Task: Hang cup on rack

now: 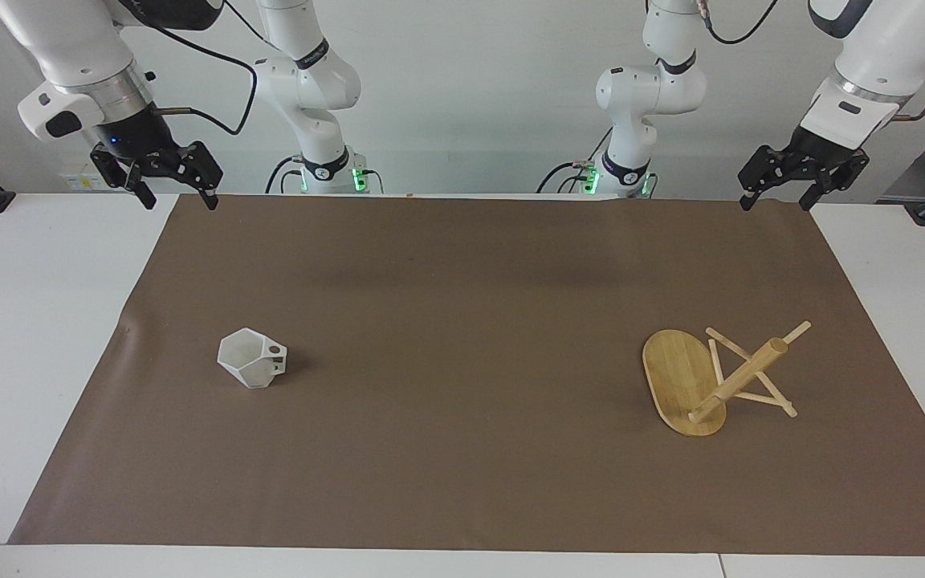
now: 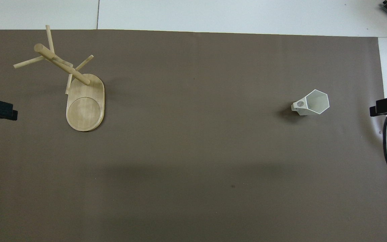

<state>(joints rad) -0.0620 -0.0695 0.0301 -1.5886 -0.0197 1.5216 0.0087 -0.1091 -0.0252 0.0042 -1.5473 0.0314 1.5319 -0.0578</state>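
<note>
Brown mat over a white table (image 1: 45, 321), both arms parked and nothing gripped yet.

From my console, the left gripper (image 1: 801, 186) and right gripper (image 1: 176, 186) hang with fingers spread over the mat's edge by the robots, holding nothing. White cup (image 1: 252, 358) stands upright toward the right arm's end, handle turned toward the middle; the rack (image 1: 711, 377) stands toward the left arm's end, well apart from it. My worry: the faceted, tapering walls could slip in a pinch, and the handle hole is small, so a slight misalignment may knock the thin pegs or tip the rack.
</note>
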